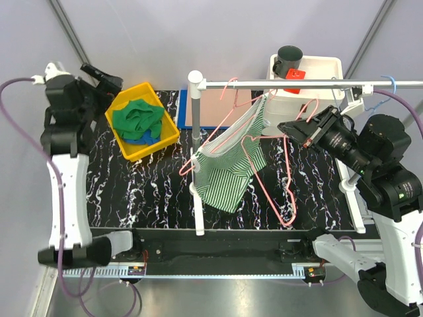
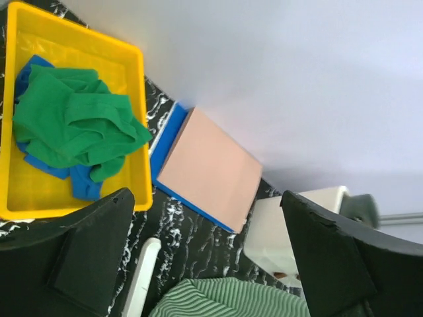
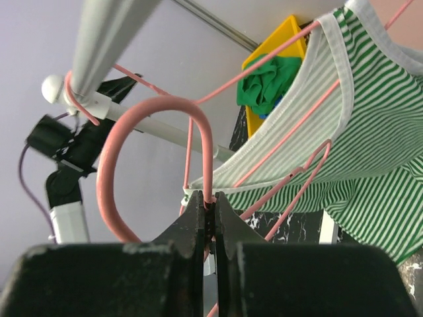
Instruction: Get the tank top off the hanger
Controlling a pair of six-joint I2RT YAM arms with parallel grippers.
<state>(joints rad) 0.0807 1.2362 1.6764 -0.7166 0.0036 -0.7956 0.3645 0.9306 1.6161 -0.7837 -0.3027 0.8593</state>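
A green-and-white striped tank top [image 1: 228, 165] hangs from the white rack's rail [image 1: 310, 83], draped on a pink wire hanger [image 1: 231, 89] hooked over the rail. My right gripper [image 1: 285, 127] is shut on the neck of a second pink hanger [image 1: 289, 198], just below its hook [image 3: 109, 172]; its frame hangs beside the top's right edge. In the right wrist view the jaws [image 3: 210, 198] pinch the wire, with the tank top [image 3: 370, 165] beyond. My left gripper [image 1: 102, 79] is open and empty, raised at the back left; the top's edge [image 2: 225, 297] shows below it.
A yellow bin [image 1: 173, 135] holds green and blue clothes. A pink board with a blue edge [image 1: 211, 109] lies behind the rack post [image 1: 196, 152]. A white bin [image 1: 324, 66] at the back right holds a black cup [image 1: 289, 59] and a red object [image 1: 295, 76].
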